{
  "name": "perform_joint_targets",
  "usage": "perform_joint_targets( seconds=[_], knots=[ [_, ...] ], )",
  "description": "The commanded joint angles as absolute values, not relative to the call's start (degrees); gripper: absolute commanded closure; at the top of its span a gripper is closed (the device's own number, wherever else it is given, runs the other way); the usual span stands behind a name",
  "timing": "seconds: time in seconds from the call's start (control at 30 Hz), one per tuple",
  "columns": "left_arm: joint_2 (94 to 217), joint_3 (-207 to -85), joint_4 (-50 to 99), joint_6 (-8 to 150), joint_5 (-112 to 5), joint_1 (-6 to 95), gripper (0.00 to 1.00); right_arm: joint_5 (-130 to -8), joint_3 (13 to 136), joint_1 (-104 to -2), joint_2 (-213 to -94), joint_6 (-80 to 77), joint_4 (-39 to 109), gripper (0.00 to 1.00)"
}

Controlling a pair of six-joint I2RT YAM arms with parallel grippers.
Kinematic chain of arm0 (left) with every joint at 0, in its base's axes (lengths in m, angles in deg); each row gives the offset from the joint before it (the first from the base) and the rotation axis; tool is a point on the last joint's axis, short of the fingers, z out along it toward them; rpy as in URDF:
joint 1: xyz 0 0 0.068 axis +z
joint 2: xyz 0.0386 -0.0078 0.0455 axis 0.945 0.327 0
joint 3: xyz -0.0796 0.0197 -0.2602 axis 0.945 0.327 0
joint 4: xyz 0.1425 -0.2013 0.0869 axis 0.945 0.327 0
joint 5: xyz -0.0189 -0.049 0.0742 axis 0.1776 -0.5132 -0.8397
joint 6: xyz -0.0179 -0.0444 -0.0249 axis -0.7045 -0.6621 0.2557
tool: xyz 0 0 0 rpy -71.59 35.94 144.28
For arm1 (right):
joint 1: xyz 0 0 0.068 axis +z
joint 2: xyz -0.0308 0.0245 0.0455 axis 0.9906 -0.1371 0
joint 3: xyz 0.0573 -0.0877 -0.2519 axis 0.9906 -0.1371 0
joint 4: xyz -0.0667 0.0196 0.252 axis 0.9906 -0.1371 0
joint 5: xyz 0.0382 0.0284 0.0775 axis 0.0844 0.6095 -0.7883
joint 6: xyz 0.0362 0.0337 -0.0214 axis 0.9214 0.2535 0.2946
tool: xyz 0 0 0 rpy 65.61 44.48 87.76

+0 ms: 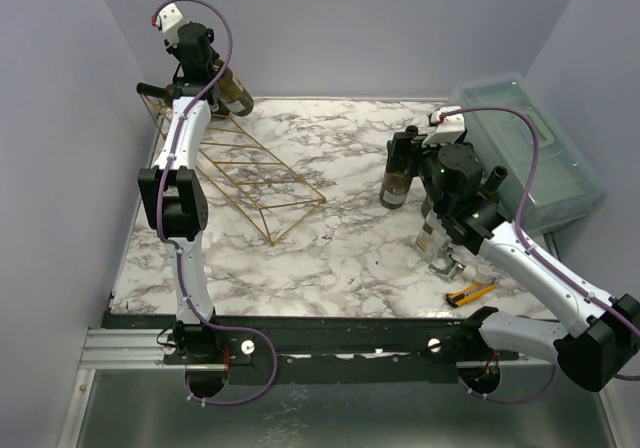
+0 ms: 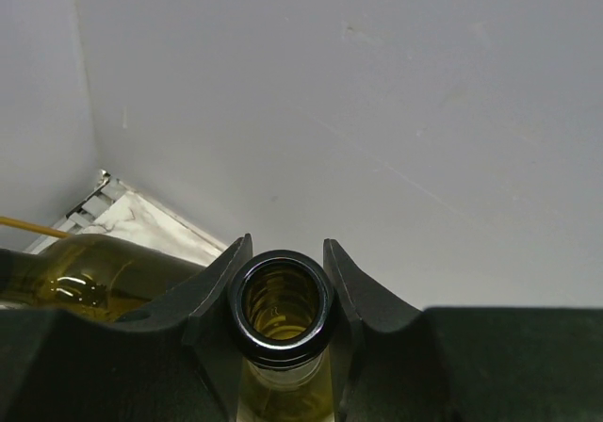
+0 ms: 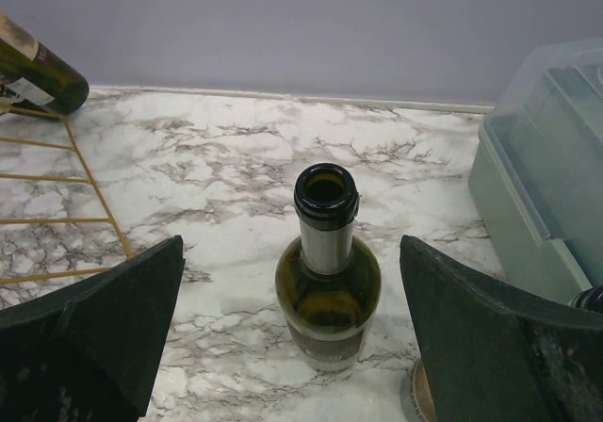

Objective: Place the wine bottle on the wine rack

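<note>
**A:** Overhead view: the marble table (image 1: pixel 340 248) takes up the middle of the shot. The gold wine rack (image 1: pixel 250 181) slants across its upper left, and a plastic box (image 1: pixel 530 138) sits at the right edge.

**B:** And the left gripper (image 2: pixel 285 252) has its fingers clamped on the neck of the wine bottle (image 1: pixel 236 90), which is tilted over the rack's far end, upper left of the frame.

**A:** Is it down on the rungs?

**B:** Can't tell, the arm hides the contact. I'd say it's nearly there: seat it, let go, done.

**A:** The left wrist view shows another bottle (image 2: pixel 85 271) low at the left, with a gold wire beside it. It may be racked, hard to say.

**B:** Centre right, a second bottle (image 3: pixel 328 290) stands upright on the marble, well apart from the rack. The right gripper (image 3: pixel 292 243) has its fingers spread wide to either side of it, touching nothing.

**A:** So that one's not racked yet, if it counts.

**B:** And a small yellow knife (image 1: pixel 470 293) lies at lower right, near the right arm.
</note>
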State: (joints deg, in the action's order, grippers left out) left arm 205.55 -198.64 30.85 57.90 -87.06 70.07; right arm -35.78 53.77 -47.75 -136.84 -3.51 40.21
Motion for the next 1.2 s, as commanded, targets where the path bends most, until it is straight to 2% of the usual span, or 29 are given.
perform_joint_targets(
  seconds=[0.0, 0.67, 1.17],
  knots=[
    [202.8, -197.5, 24.2, 54.8, -88.1, 72.5, 1.00, -36.5, 52.8, -48.1, -137.3, -3.1, 41.5, 0.00],
    [201.1, -189.4, 24.2, 50.1, -87.9, 75.3, 1.00, -37.4, 53.1, -48.2, -137.5, -2.6, 41.1, 0.00],
    [195.5, -176.4, 22.4, 48.5, -88.0, 76.8, 1.00, -38.6, 52.8, -48.2, -137.0, -1.7, 40.8, 0.00]
  ],
)
